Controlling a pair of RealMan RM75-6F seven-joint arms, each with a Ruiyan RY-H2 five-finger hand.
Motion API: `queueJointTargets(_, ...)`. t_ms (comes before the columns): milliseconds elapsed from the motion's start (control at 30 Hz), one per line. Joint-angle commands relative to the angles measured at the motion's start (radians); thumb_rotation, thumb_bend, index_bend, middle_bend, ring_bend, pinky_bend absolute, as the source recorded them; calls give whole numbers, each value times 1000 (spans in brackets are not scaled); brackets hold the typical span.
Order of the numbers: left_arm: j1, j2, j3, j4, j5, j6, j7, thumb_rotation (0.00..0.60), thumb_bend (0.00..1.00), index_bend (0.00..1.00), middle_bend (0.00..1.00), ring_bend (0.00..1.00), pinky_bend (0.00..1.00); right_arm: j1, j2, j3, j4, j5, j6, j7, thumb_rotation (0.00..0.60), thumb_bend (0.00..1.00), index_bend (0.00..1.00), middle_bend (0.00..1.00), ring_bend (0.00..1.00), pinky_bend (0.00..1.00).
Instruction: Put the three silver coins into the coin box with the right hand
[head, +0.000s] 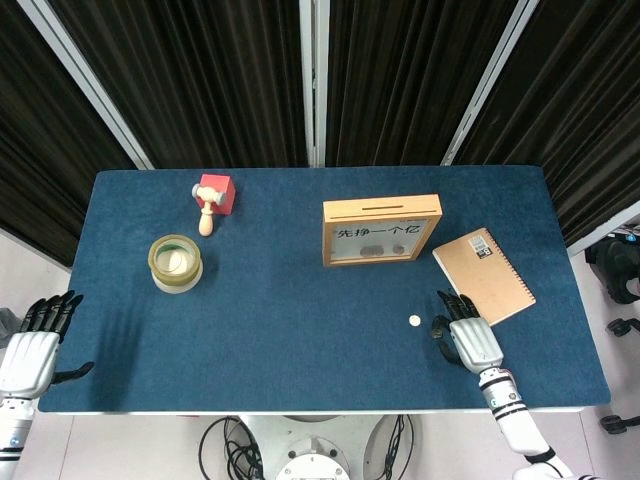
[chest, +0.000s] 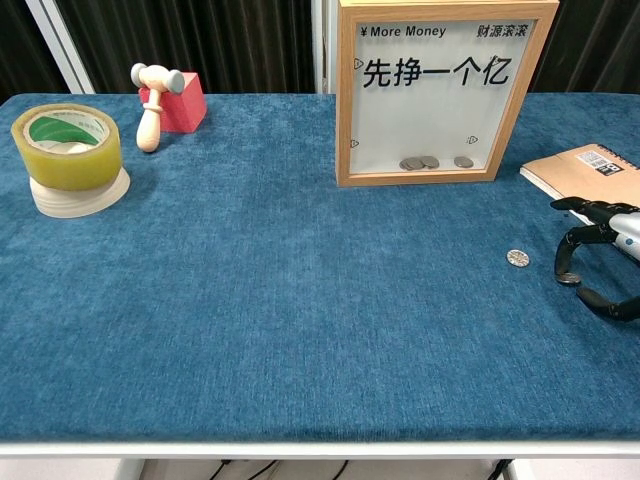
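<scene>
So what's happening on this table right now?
The right hand is low over the blue table, fingertips on a coin near the notebook. Another silver coin lies loose beside it. The coin box already shows coins inside. The left hand waits off the table's edge.

head cam high, looking straight down, chest cam low at table (chest: 250, 330) edge, facing fwd, both share tabletop

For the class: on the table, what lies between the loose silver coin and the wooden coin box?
Only bare blue cloth lies between the silver coin and the coin box; the chest view shows it best.
</scene>
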Motion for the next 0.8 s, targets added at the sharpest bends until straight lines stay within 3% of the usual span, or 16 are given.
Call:
queueJointTargets(33, 0, -1, 1, 1, 0, -1, -1, 600, 0, 60, 8, 0, 0, 1, -4, 2, 5, -1, 2, -2, 600, 377, 517, 0, 0, 0)
queueJointTargets(467, 1, 2, 1, 1, 1, 1, -10, 600, 0, 60, 8, 0, 0, 3, -18, 7, 24, -8, 12, -15, 600, 386, 535, 0, 0, 0)
queueJointTargets(800, -1, 4, 1, -6, 5, 2, -9, 600, 0, 60, 8, 0, 0, -1, -4, 3, 18, -22, 24, 4, 600, 386, 426, 0, 0, 0)
